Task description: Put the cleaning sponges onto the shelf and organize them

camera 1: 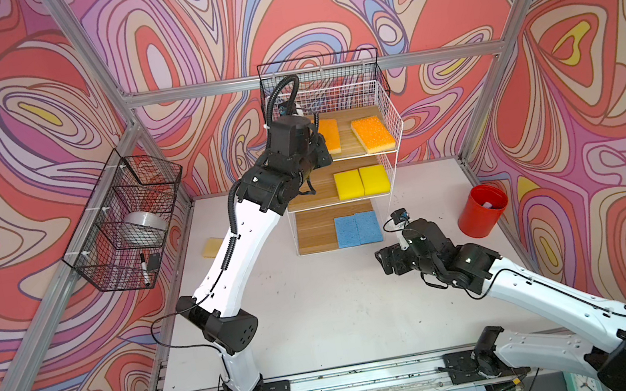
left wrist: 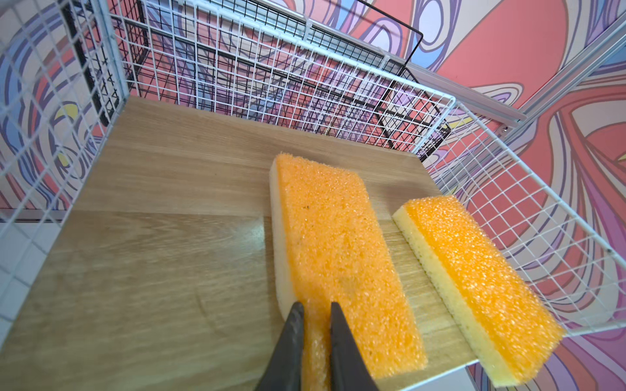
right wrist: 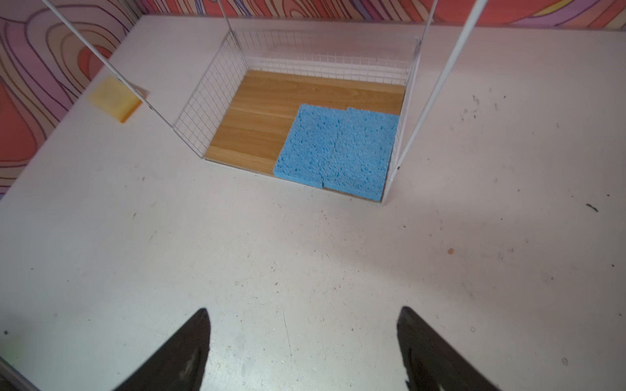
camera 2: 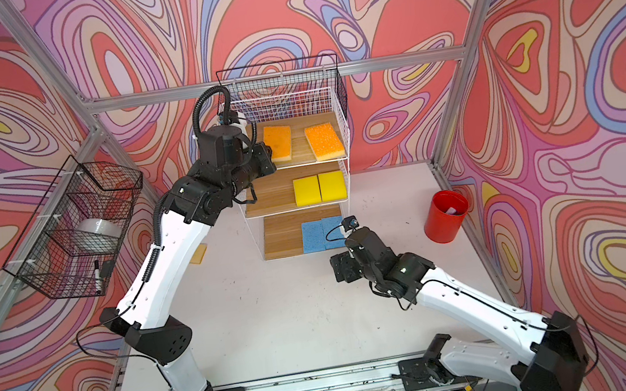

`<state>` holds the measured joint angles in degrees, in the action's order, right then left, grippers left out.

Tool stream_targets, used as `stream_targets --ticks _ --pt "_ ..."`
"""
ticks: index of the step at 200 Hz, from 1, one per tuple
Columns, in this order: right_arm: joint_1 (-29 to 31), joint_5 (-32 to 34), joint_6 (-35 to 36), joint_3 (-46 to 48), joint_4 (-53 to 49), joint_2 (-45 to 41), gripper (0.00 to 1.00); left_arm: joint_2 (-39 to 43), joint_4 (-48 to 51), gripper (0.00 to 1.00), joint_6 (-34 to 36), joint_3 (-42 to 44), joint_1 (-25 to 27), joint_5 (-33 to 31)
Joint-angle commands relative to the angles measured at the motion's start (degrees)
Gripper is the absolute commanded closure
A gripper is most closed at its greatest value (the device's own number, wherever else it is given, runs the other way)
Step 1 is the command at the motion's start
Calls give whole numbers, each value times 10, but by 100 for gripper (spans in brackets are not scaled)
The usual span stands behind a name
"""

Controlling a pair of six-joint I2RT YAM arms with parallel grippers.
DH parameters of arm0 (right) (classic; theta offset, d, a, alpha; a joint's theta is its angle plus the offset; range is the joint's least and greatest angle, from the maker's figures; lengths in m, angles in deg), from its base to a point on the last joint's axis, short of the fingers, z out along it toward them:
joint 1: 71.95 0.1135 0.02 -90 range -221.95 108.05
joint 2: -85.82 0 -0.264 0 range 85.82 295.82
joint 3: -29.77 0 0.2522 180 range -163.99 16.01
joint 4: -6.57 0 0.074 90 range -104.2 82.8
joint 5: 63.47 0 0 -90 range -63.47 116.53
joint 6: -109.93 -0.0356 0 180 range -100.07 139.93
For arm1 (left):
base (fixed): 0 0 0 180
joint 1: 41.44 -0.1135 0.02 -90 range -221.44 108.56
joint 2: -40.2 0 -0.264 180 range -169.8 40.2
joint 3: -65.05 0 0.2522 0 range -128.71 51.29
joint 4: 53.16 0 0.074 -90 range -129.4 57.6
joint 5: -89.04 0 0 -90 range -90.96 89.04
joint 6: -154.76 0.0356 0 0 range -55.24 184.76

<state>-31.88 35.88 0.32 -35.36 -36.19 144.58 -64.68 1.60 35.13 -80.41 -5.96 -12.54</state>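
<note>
Nearly: six shelved | orange foam sponge [left wrist: 338, 237] clamped by left gripper [left wrist: 315, 304] | right gripper [right wrist: 303, 308] splayed | tan foam sponge [camera 1: 212, 247] unshelved, table [camera 1: 320, 309] left edge

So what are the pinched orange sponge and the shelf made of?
Orange sponge: probably soft foam, with a rough, sparkly orange scrubbing face over a pale, spongy layer. Shelf: boards look like smooth wood or wood-print laminate, showing grain lines; sides are thin white wire grid.

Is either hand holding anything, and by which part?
The left hand pinches one orange sponge at its near short end, on the top tier. The right hand is open, empty.
</note>
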Motion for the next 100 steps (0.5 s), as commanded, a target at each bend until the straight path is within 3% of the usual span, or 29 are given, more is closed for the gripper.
stream_targets --ticks 1,11,31,40,100 --pt "-4 -31 16 -41 46 -44 22 11 21 84 -6 8 -3 1" --pt "-3 -39 18 -64 40 -47 32 12 19 84 -5 10 -3 2" --pt "-3 -39 12 -126 12 -24 73 17 12 84 -6 19 -3 7" --pt "-3 -37 10 -147 7 -15 85 18 9 84 -7 22 -3 9" --pt "-3 -36 -21 -251 35 27 86 34 -6 84 -12 57 -3 21"
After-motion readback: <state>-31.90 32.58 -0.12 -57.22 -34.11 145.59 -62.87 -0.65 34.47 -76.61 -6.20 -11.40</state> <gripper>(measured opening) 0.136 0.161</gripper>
